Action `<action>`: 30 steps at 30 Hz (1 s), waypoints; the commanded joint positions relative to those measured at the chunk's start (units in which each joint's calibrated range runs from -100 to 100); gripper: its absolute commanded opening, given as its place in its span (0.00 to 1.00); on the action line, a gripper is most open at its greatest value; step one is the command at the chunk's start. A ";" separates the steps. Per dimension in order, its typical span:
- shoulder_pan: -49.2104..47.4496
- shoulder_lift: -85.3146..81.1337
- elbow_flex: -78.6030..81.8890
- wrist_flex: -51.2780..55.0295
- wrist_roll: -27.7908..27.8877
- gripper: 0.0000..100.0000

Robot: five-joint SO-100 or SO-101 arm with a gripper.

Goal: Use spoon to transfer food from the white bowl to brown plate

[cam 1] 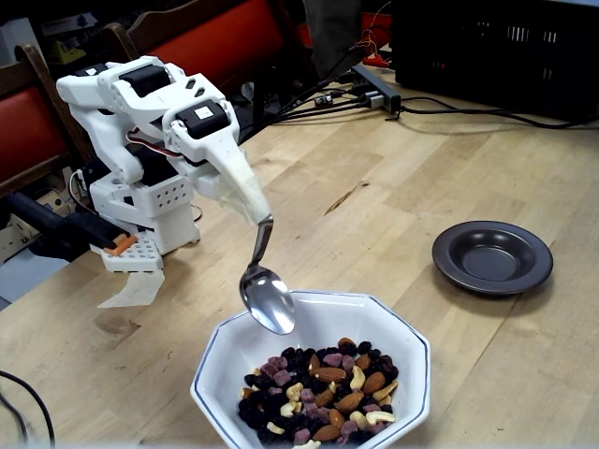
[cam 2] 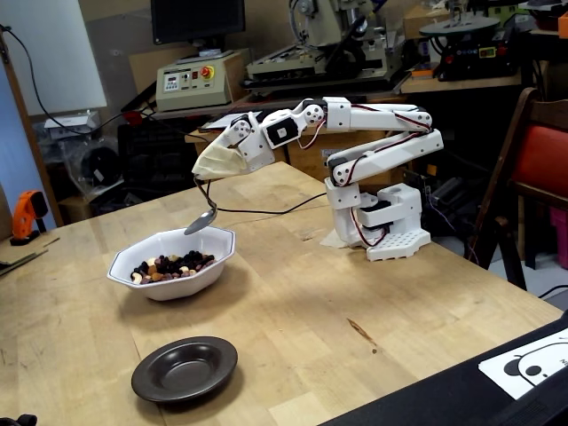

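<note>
1. Arm and tool: the white gripper (cam 1: 251, 208) is clenched on the thin handle of the metal spoon (cam 1: 267, 297), with tape or cloth wrapped around the joint; the same gripper (cam 2: 206, 172) shows in both fixed views.
2. Spoon position: the oval head hangs empty just above the arm-side rim of the white bowl (cam 1: 225, 351), tilted down towards the contents but not touching them.
3. Food (cam 1: 323, 393): almonds, cashews, dark berries and purple pieces lie heaped in the bowl's centre and far side; none is on the spoon.
4. Brown plate (cam 1: 492, 257): empty, standing on the wooden table (cam 1: 393, 178) well apart from the bowl.
5. Step in hand, as judged: loading the spoon. A good scoop likely calls for lowering the tip into the heap at a shallow angle, pushing across towards the far wall so pieces ride onto the head, then levelling before lifting.
6. Risk, as judged: a steep entry may scatter nuts over the rim or shove the bowl (cam 2: 169, 280); a tilted lift may spill the load before the plate (cam 2: 185, 369).
</note>
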 commanded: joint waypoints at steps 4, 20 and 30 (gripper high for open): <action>0.71 -0.66 -3.50 0.20 -0.24 0.02; 0.26 -0.74 8.01 -10.70 -0.29 0.03; 0.19 -0.74 12.17 -19.08 -0.29 0.02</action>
